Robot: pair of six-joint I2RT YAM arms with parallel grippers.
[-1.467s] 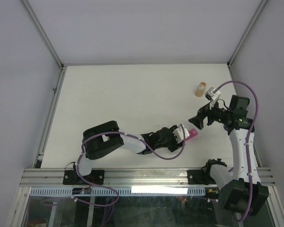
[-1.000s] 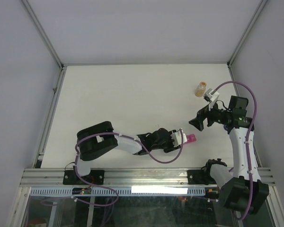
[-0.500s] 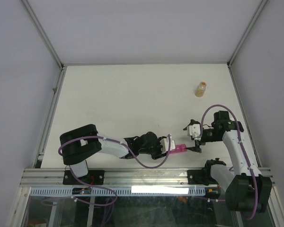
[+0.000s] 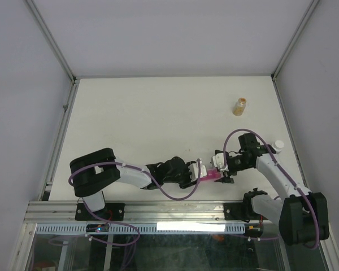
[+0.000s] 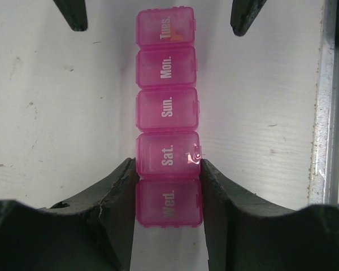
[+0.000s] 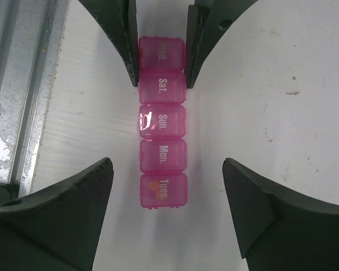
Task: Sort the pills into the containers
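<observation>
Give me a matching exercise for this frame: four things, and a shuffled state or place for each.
Things:
1 left gripper
2 right gripper
3 pill box
4 bottle

States:
A stands alone, away from both arms
B magenta, five day cells in a row
C open, straddling the Tues. end without touching it
D clamped on the Wed./Sat. end

Pairs: 1-D, 2-C, 3-B, 4-A
</observation>
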